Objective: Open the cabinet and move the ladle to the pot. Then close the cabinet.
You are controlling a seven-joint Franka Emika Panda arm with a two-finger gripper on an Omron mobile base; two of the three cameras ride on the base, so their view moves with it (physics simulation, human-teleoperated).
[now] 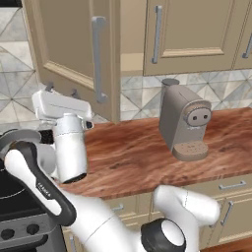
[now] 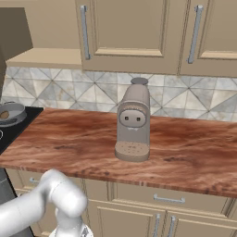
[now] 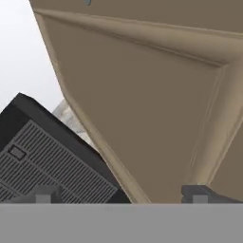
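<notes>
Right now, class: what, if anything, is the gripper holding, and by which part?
Nothing. The gripper is open, its tips wide apart with nothing between them, facing the panelled cabinet door.

Tan panelled wall cabinet (image 1: 74, 49) with silver bar handles. Reddish-brown wood-grain countertop (image 2: 185, 152), streaked darker. Backsplash tiles (image 2: 69, 92) pale grey and cream in triangle pattern. Taupe-grey coffee machine (image 2: 133, 122). Grey metal pot (image 2: 11, 113) on black stovetop (image 2: 14, 132). White arm, dark joints.
</notes>
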